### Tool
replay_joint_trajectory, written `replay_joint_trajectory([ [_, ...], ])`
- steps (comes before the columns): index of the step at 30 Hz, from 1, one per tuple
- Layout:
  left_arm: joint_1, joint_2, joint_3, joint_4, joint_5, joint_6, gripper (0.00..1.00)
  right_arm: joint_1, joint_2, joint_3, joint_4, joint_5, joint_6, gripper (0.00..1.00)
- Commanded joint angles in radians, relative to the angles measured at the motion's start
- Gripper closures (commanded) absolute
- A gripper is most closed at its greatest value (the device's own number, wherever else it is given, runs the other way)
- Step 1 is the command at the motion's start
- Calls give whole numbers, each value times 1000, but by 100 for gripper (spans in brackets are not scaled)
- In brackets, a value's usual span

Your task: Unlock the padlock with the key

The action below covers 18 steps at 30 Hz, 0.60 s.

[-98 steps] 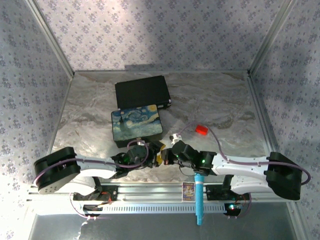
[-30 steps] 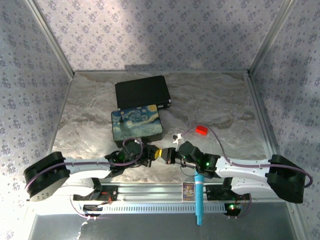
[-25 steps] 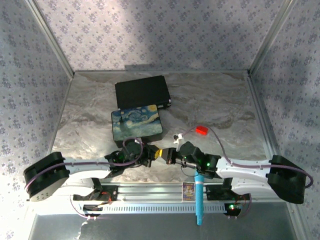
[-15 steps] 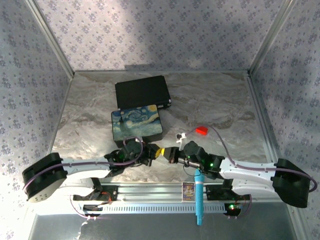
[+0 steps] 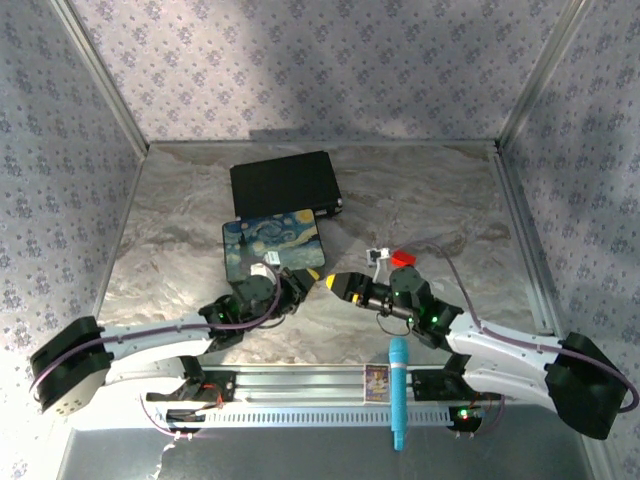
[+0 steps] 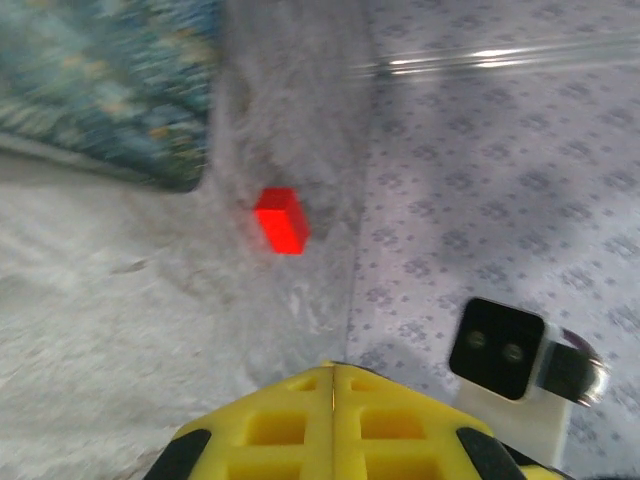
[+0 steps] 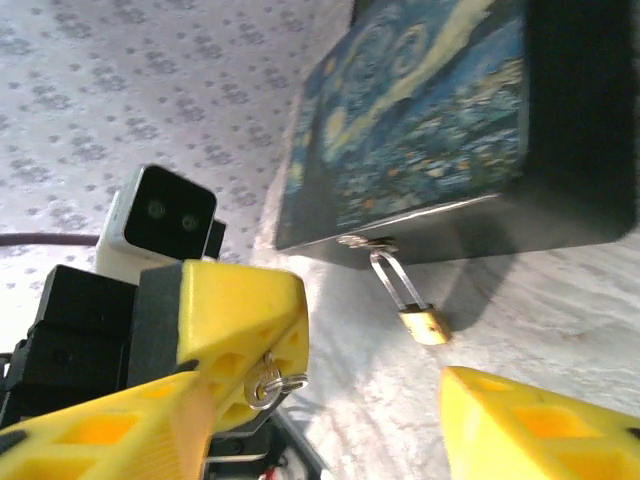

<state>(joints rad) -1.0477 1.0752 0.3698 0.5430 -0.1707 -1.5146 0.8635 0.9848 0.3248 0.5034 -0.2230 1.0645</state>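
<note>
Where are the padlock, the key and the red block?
padlock (image 7: 424,324), right wrist view, on its brass body.
key (image 7: 270,383), right wrist view, on its silvery loop.
red block (image 6: 280,220), left wrist view, on its front face.

Padlock (image 7: 425,324): polished brass body, bright metal shackle. Painted box (image 7: 420,110) above it: glossy lid. Worktop (image 5: 450,200): marbled, matt.

Soft, bright light fills the top view; a broad grey shadow crosses the wall (image 5: 400,80) behind the painted box (image 5: 275,250). The left wrist view is blurred, the red block (image 6: 280,220) beside the box smeared. In the right wrist view the padlock (image 7: 423,322) below the box casts a soft shadow.
</note>
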Motion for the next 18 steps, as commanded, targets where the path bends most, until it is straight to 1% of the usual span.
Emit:
replay_joint_trajectory([
  [1, 2, -46, 5, 110, -43, 157, 100, -8, 41, 43, 144, -134, 45, 46],
  [4, 2, -58, -5, 171, -34, 186, 100, -2, 123, 46, 292, -163, 90, 48],
  [8, 2, -58, -9, 186, -19, 186, 100, 15, 180, 56, 407, -174, 90, 49],
  [9, 2, -58, -13, 191, -20, 183, 100, 19, 183, 56, 422, -172, 88, 51],
  [12, 2, -63, -19, 168, -45, 162, 100, 17, 164, 48, 407, -154, 85, 58],
  [15, 2, -61, -32, 210, -49, 160, 100, 4, 148, 23, 397, -135, 93, 64],
  [18, 1, -70, -20, 176, -40, 168, 100, -1, 155, 18, 405, -130, 101, 69],
])
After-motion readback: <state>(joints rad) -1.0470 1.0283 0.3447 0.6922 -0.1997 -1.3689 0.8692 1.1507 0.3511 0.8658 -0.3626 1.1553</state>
